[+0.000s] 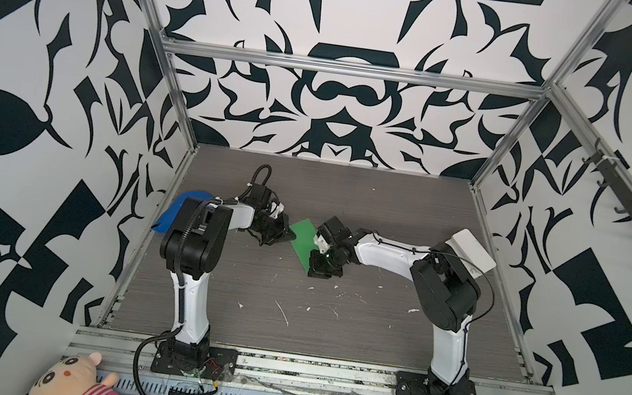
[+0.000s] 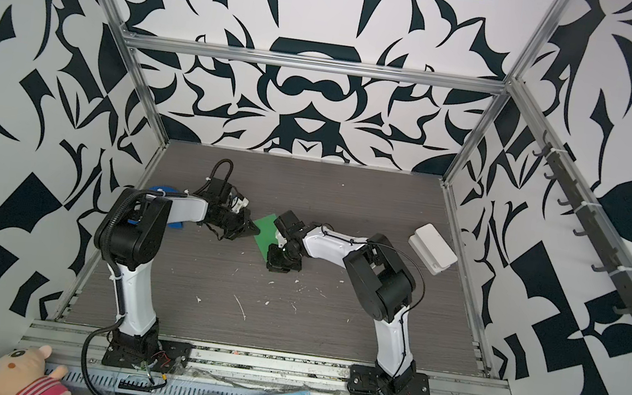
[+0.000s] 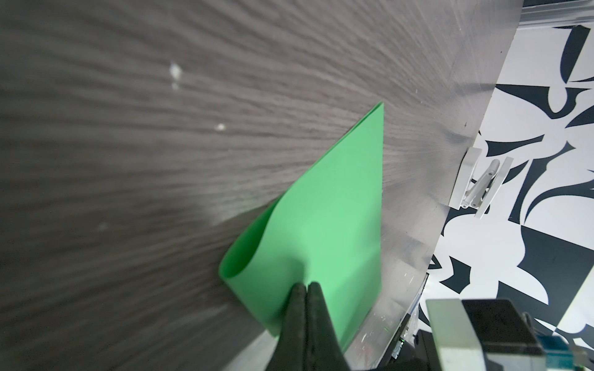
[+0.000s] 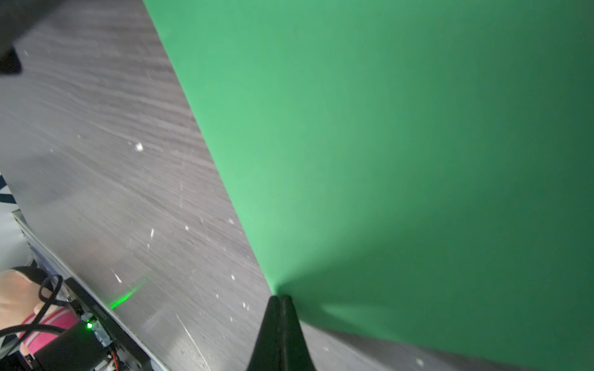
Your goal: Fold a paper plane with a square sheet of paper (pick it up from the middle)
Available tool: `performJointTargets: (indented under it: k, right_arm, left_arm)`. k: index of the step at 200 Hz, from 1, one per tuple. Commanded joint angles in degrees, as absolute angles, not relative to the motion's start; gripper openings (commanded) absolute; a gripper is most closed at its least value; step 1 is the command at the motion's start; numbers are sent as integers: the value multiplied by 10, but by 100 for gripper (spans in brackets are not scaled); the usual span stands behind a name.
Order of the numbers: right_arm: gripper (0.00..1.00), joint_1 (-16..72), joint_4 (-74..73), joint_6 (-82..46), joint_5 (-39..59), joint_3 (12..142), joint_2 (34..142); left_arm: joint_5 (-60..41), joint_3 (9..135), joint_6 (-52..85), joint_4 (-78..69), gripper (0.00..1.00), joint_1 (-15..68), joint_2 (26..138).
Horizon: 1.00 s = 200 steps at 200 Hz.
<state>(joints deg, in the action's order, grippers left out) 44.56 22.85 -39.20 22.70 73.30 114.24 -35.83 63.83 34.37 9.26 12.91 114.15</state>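
**Mid-fold, pinched at both ends**

Clamped shut with the left pincer [image 3: 307,289] on the doubled-over thin bright green square sheet of paper [image 3: 337,208], beside its uncreased loop. Nipped tight at the other end by the right pincer [image 4: 279,298]. Stretched between both, guessing to keep edges matched.

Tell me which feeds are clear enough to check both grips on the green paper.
Left wrist view: the green paper is sharp, the left gripper closed on it is soft, the table smears, with glare at its edge. Right wrist view: the right gripper, shut at the paper's edge, throws a shadow across it. Both top views: evenly lit, wide-angle bowing, grips too small to judge.
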Motion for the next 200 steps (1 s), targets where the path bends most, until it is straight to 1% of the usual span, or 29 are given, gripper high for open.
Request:
performJointTargets:
  k: [1, 19, 35, 54, 59, 75, 83, 91, 100, 112, 118, 125, 135, 157, 175, 200]
  right_arm:
    - [0, 452, 261, -380, 227, 704, 1117]
    - [0, 452, 249, -373, 221, 688, 1093]
    - [0, 450, 199, -369, 210, 668, 1050]
    - [0, 434, 136, -370, 201, 644, 1000]
    - [1, 427, 124, -370, 199, 637, 987]
    - [14, 400, 83, -371, 202, 611, 959]
    - [20, 382, 65, -370, 208, 598, 951]
    - [27, 362, 49, -369, 221, 586, 948]
    - [32, 339, 36, -363, 242, 577, 948]
    - [42, 310, 17, -362, 266, 566, 954]
    - [44, 295, 4, -359, 292, 563, 962]
    - [47, 280, -2, -353, 320, 564, 972]
    - [52, 266, -1, -345, 336, 565, 986]
    - [56, 256, 4, -320, 366, 576, 1011]
    - [57, 256, 22, -306, 375, 591, 1033]
    - [57, 256, 29, -300, 393, 600, 1055]
  left_arm:
    - [-282, 615, 345, 123, 4, 125, 1163]
    - [-289, 620, 341, 122, 5, 125, 1161]
    - [-306, 632, 337, 121, 5, 125, 1156]
    - [-336, 656, 338, 121, 10, 127, 1137]
    - [-342, 663, 340, 121, 11, 128, 1130]
    - [-357, 680, 348, 121, 16, 135, 1102]
    - [-355, 682, 353, 121, 21, 139, 1087]
    - [-345, 678, 361, 120, 26, 143, 1069]
    - [-325, 668, 374, 118, 29, 146, 1050]
    - [-304, 649, 390, 117, 35, 150, 1028]
    - [-293, 638, 396, 116, 36, 154, 1019]
    - [-282, 627, 405, 114, 36, 159, 1009]
    - [-273, 610, 416, 105, 36, 166, 998]
    - [-267, 594, 431, 86, 32, 179, 996]
    - [-270, 594, 438, 76, 27, 188, 1016]
    - [-264, 599, 441, 70, 23, 194, 1046]
